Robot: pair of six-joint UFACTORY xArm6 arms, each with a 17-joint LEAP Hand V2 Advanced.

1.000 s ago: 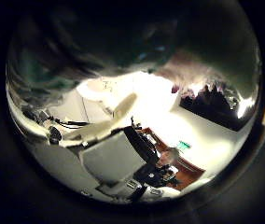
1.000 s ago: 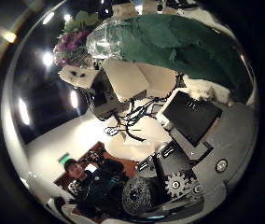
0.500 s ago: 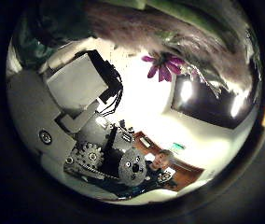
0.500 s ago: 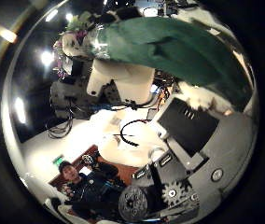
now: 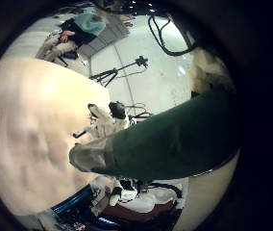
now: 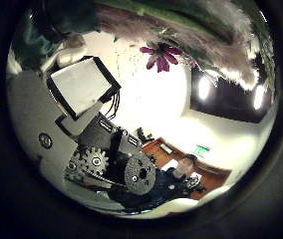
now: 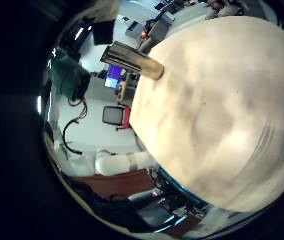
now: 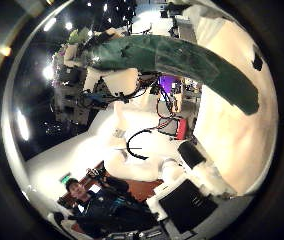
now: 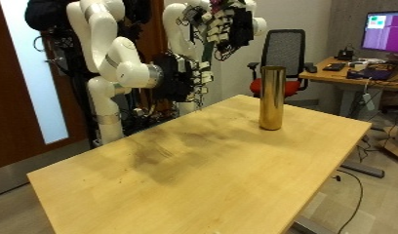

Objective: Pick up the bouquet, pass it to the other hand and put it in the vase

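In the outside view a tall brass vase (image 9: 270,97) stands upright on the wooden table (image 9: 186,175), near its far edge. My left hand (image 9: 225,37) is high behind the table, fingers curled round the bouquet (image 9: 234,11). My right hand (image 9: 181,76) is lower, beside it, away from the bouquet. The left little finger side palm view shows the dark green stem wrap (image 5: 175,135) close across the palm. The left thumb side palm view shows a purple flower (image 6: 162,56). The right thumb side palm view shows the wrap (image 8: 182,55) held by the left hand (image 8: 77,75). The right little finger side palm view shows the vase (image 7: 137,60).
An office chair (image 9: 288,54) and a desk with a monitor (image 9: 381,29) stand behind the table's far corner. A dark door (image 9: 18,88) is behind the arms. The right little finger side palm view shows the table top (image 7: 212,110).
The left hand's fingers have curled into its thumb side view, with the flowers beside them. In the right thumb side view the green wrap has drawn away from the right palm.
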